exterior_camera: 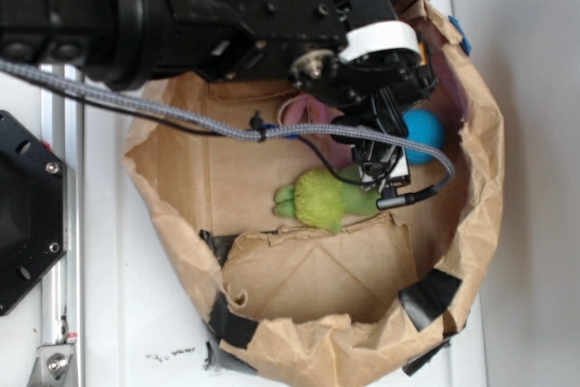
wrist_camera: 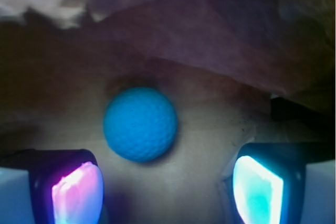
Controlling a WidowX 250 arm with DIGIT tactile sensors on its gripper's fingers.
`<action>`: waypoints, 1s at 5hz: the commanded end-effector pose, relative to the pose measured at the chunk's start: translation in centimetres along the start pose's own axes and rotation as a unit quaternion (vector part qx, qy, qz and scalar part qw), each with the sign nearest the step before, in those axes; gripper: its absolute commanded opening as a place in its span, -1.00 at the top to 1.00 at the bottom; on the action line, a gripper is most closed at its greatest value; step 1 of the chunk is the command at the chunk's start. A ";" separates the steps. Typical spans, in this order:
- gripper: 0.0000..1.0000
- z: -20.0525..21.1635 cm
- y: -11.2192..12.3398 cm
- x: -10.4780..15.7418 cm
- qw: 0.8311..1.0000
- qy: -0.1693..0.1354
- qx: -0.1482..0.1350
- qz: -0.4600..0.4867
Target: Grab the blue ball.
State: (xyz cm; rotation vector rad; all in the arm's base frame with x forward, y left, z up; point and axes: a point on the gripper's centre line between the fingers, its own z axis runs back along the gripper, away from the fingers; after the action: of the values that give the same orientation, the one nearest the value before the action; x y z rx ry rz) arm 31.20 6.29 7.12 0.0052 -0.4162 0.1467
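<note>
The blue ball (wrist_camera: 140, 124) lies on the brown paper floor just beyond my fingertips in the wrist view, a little left of centre. My gripper (wrist_camera: 168, 187) is open, with bare paper between the glowing pink pad (wrist_camera: 76, 192) and the cyan pad (wrist_camera: 258, 188). From the exterior view the blue ball (exterior_camera: 424, 137) peeks out at the right of the arm, inside the paper bag (exterior_camera: 480, 178). My gripper (exterior_camera: 385, 165) hangs over the bag's right half, its fingertips hidden by the wrist.
A green plush toy (exterior_camera: 322, 198) lies in the middle of the bag, left of the ball. Crumpled paper walls ring the floor, with black tape patches (exterior_camera: 433, 295) at the front. A purplish cloth (wrist_camera: 210, 30) lies behind the ball. A cable (exterior_camera: 181, 115) crosses the bag.
</note>
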 end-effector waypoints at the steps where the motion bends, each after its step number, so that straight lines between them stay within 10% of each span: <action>1: -1.00 0.2 -0.1 1.2 1.000 -0.016 -0.006 -0.019; 5: -1.00 -0.5 -1.6 1.9 0.998 -0.021 -0.031 -0.052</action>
State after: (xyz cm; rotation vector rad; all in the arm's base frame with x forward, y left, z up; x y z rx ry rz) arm 32.33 4.78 5.68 -0.0469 -0.4034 0.0321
